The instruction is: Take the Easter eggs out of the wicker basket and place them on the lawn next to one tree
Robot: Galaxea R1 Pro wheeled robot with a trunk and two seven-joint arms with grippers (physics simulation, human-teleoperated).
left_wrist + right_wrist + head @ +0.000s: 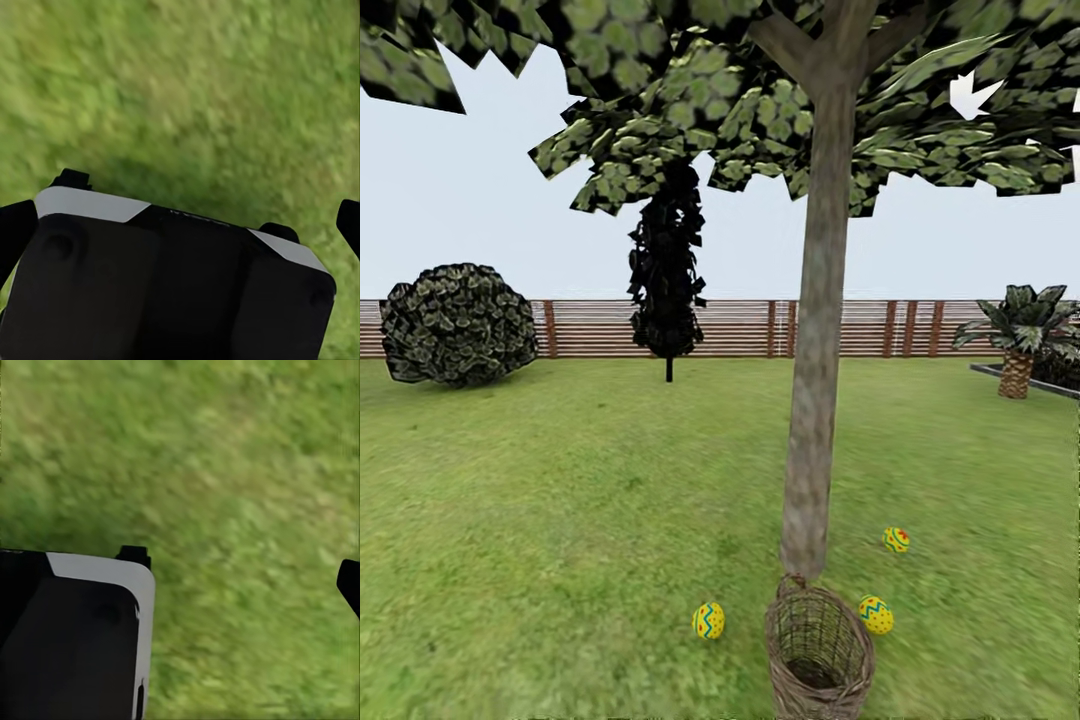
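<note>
The tree rises from the lawn just ahead of me, its thin grey-brown trunk under a leafy crown. The wicker basket stands upright at the trunk's foot, and I see no egg in its open mouth. Three yellow Easter eggs lie on the grass around it: one left of the basket, one close to its right side, one further back, right of the trunk. My left gripper is open over grass, holding nothing. My right gripper is also open over grass, with one fingertip showing.
A round bush stands at the far left and a dark narrow tree behind. A wooden fence closes the lawn's far side. A short palm stands at the right. My black and white body sits below the left wrist camera.
</note>
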